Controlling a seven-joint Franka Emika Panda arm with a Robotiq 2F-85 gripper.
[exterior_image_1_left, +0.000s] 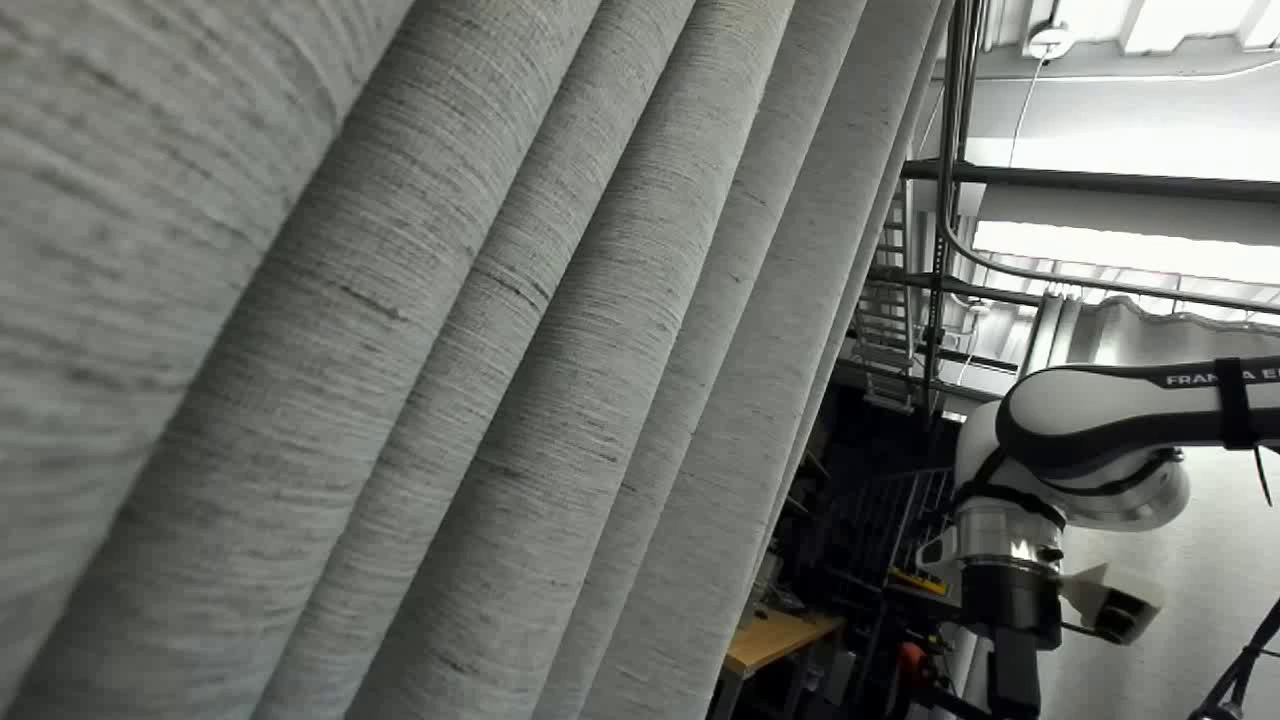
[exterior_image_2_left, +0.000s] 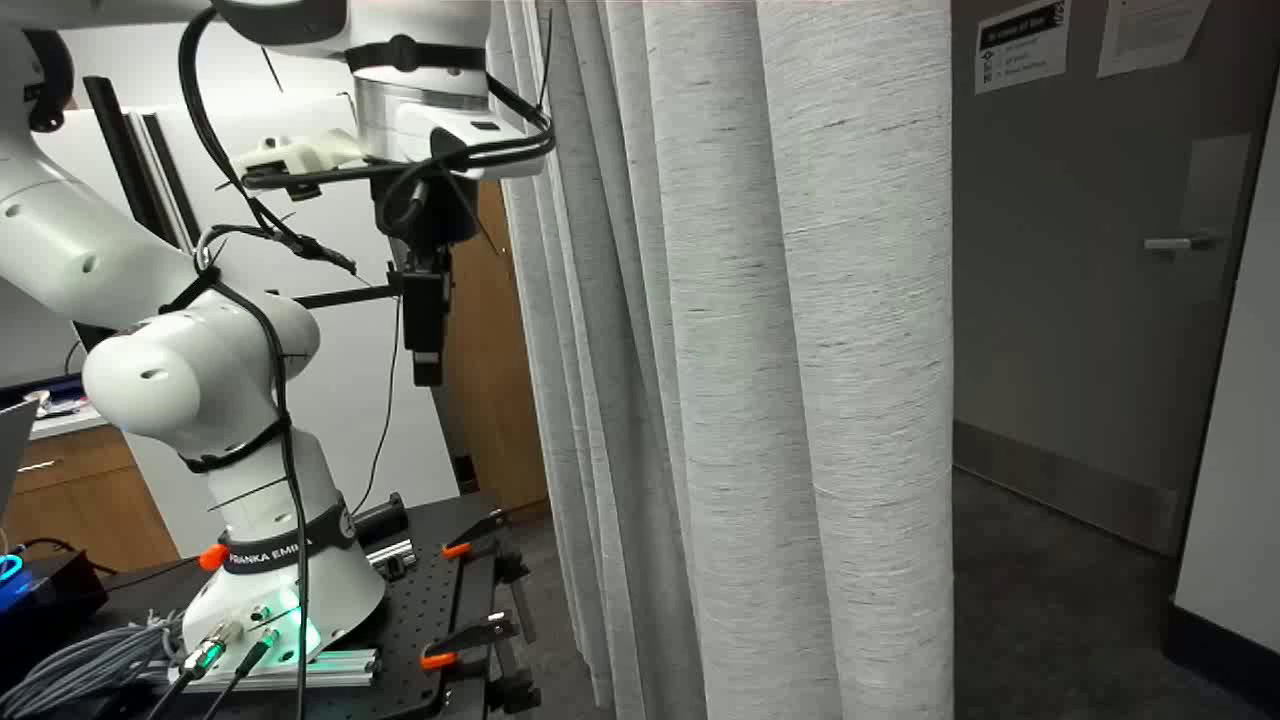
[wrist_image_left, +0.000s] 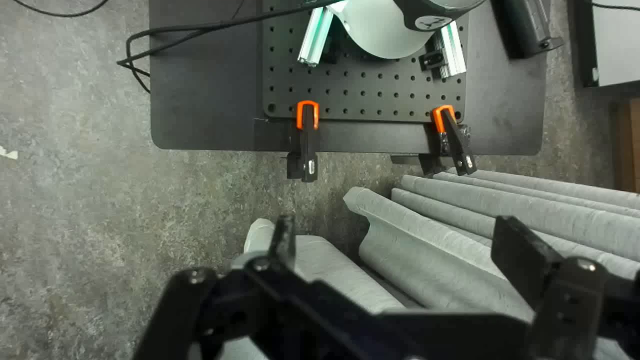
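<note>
The grey pleated curtain (wrist_image_left: 440, 270) is the item nearest the gripper (wrist_image_left: 400, 240). In the wrist view, with the gap between the fingers (wrist_image_left: 520, 255) as dial centre, its folds spread from 12 o'clock round to 3; one rounded fold end shows near 9 o'clock, beyond a finger.

Gripper condition: fingers spread wide, nothing gripped. In an exterior view it points downward, the curtain at 3 o'clock, and a strip of wood-faced panel (exterior_image_2_left: 490, 350) shows between them. No contact is evident; the exact clearance cannot be determined.

Assessment: the stage is judged to be one of positioning beside the fabric, with no hold established. Any move on the curtain would call for a sideways correction that puts a single fold between the fingers before they close; neighbouring folds are judged liable to be caught as well.

Surroundings, wrist view: one orange-tipped clamp (wrist_image_left: 308, 140) at 11 o'clock, a second clamp (wrist_image_left: 455, 142) at 1, both on the edge of the black tabletop (wrist_image_left: 205, 90). The perforated mounting plate (wrist_image_left: 360, 102) and arm base (wrist_image_left: 385, 35) lie at 12; grey floor (wrist_image_left: 125, 200) at 10.

Farther out, a door (exterior_image_2_left: 1080, 300) with a lever handle (exterior_image_2_left: 1178, 243) stands past the curtain at 3 o'clock.
</note>
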